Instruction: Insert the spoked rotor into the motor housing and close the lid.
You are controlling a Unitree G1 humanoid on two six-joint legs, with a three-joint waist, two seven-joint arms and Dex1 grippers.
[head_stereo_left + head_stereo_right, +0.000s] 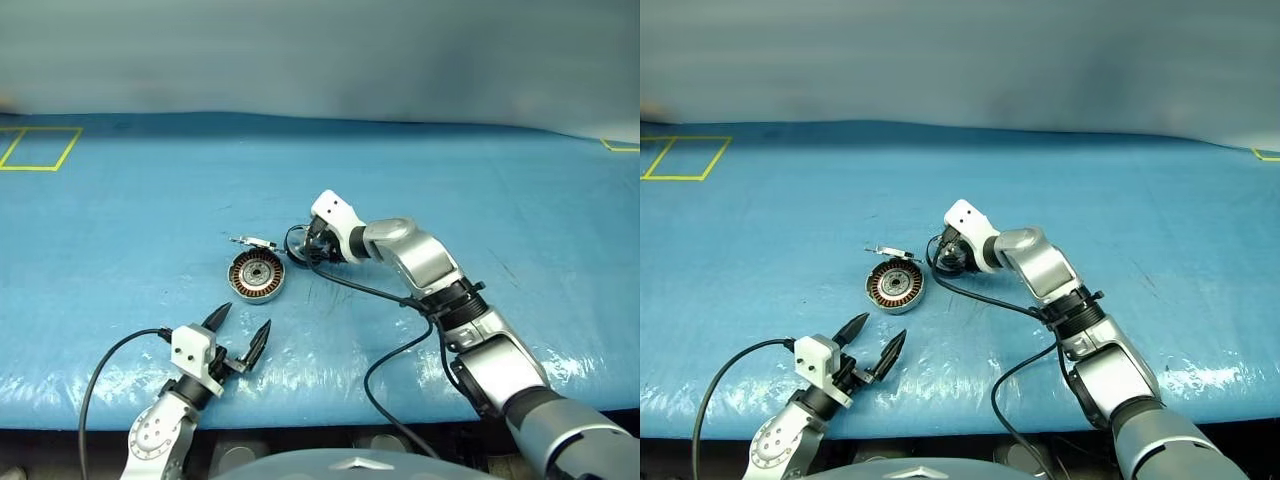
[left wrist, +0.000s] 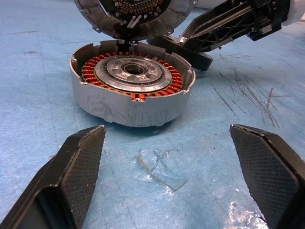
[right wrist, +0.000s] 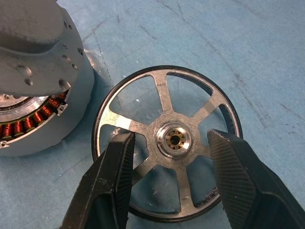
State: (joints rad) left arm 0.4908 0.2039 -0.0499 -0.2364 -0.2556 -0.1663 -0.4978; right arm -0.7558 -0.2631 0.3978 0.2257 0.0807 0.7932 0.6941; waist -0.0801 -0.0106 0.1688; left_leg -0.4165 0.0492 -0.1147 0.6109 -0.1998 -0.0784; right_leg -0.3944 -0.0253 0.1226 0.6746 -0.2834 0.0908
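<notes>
Left claw (image 1: pixel 238 335) spread, near motor housing (image 1: pixel 257 275); right claw (image 3: pixel 169 164) spread over spoked rotor (image 3: pixel 167 140).

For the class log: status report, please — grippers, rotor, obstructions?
Left gripper open, idle near the motor housing. Right gripper open, straddling the spoked rotor, flat beside housing, not gripped. Lid propped over housing's far edge, partly in the way.

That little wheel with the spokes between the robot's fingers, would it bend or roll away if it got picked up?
The spoked rotor looks like rigid metal, so probably stiff, not bendy. Its open spokes suggest it is fairly light. Lying flat on the table it should stay put; tipped onto its round rim, it might roll.
</notes>
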